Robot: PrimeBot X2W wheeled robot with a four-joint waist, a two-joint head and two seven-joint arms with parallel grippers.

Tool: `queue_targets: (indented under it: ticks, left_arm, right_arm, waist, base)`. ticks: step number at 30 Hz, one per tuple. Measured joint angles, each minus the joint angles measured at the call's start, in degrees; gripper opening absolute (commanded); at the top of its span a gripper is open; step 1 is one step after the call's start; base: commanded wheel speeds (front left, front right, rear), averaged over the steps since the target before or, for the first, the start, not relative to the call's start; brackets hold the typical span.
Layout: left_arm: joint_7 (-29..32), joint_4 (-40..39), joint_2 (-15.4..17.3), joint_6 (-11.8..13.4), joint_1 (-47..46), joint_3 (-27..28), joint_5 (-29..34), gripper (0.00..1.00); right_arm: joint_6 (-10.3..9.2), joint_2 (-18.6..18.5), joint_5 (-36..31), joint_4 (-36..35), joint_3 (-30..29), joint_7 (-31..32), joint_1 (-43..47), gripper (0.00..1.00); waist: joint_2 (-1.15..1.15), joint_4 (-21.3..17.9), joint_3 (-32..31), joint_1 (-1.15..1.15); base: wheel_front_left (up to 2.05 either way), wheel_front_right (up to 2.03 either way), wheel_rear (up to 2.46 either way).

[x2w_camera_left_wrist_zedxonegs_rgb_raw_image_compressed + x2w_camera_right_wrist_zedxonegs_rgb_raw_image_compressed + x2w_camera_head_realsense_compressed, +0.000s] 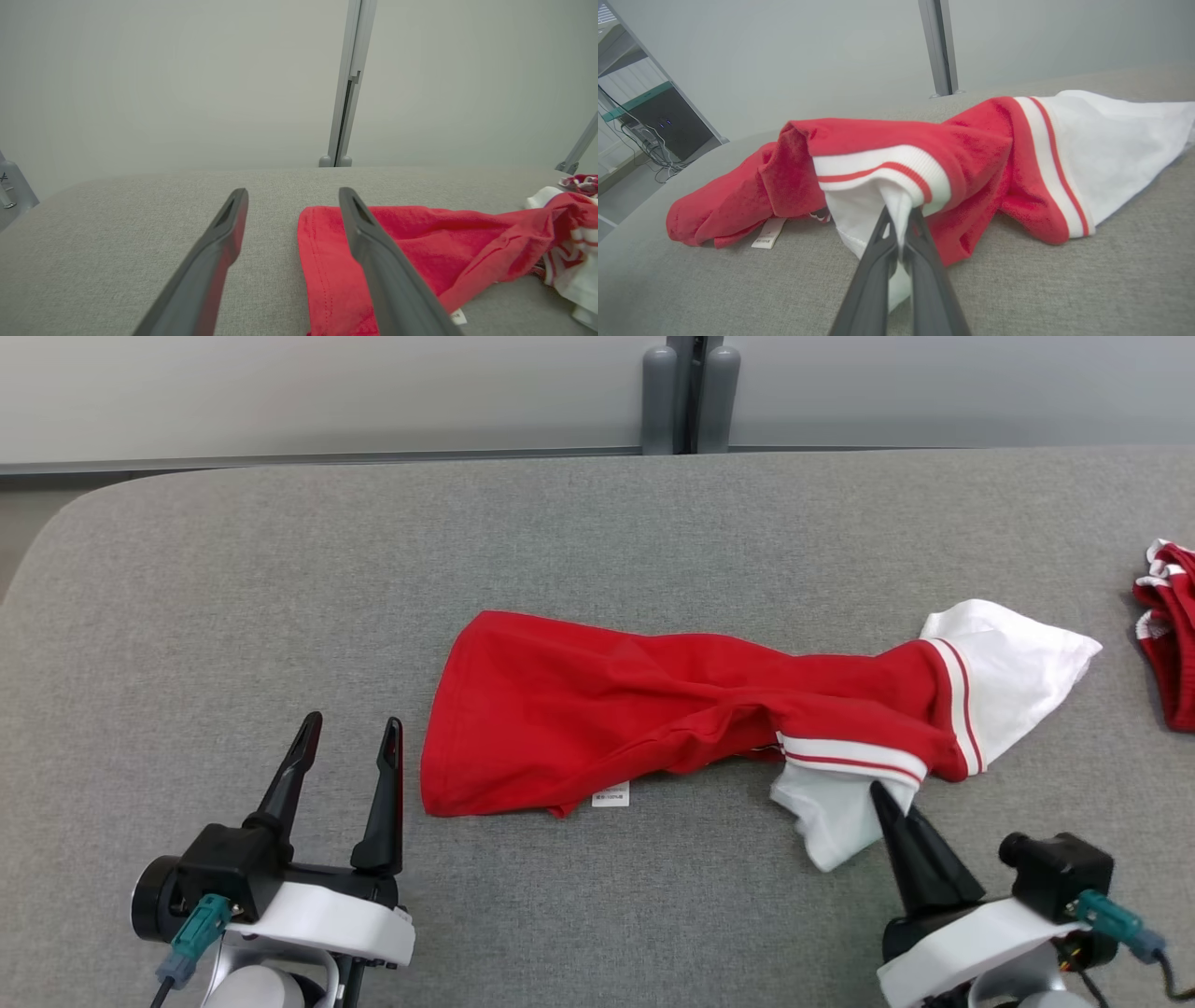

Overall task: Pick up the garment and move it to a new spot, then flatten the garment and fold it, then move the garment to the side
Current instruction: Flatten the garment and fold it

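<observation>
R gripper (882,795) clenched on white sleeve (826,826) of garment (653,709), cloth right at its tips. L gripper (350,733) jaws apart, empty; hem (439,728) just to its right, no contact. Garment lies on grey table (280,569), long axis running L-R btwn grippers, hem end twd L gripper.

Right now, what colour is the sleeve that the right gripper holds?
White sleeve, below a red-striped white band; the right wrist view shows it best.

I'm looking along my left gripper (293,192), fingers spread wide, one finger crossing the red garment (420,242) at its hem.
</observation>
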Motion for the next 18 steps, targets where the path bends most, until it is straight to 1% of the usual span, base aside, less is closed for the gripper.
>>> queue_targets:
  ticks: [4,5,10,14,18]
  left_arm:
    - [-0.1,0.0,-0.1,0.0,-0.1,-0.2,0.0,1.0]
    - [-0.1,0.0,-0.1,0.0,-0.1,-0.2,0.0,1.0]
    - [-0.2,0.0,-0.3,0.0,-1.2,-0.5,0.0,1.0]
    - [-0.2,0.1,-0.6,-0.3,-2.2,-0.9,0.0,1.0]
    - [-0.4,0.1,-0.8,-0.5,-2.6,-1.0,0.1,1.0]
  right_arm:
    - [0.0,-0.7,-0.7,-4.6,-2.8,1.8,0.0,0.0]
    - [0.0,-0.7,-0.7,-4.6,-2.8,1.8,0.0,0.0]
    - [0.0,-1.3,-1.3,-7.8,-6.7,4.2,-0.6,0.0]
    - [0.0,-1.4,-1.3,-8.1,-8.6,5.3,-2.1,0.0]
    - [0.0,-1.5,-1.0,-5.6,-9.5,6.3,-5.2,0.0]
  waist:
    - [0.0,-0.5,0.3,0.0]
    - [0.0,-0.5,0.3,0.0]
    - [0.0,-0.5,0.8,0.0]
    - [0.0,0.0,1.7,0.0]
    - [0.0,0.7,3.0,0.0]
  base:
    - [0.0,0.0,0.0]
    - [0.0,0.0,0.0]
    - [0.0,0.0,0.0]
    - [0.0,0.0,0.0]
    - [0.0,0.0,0.0]
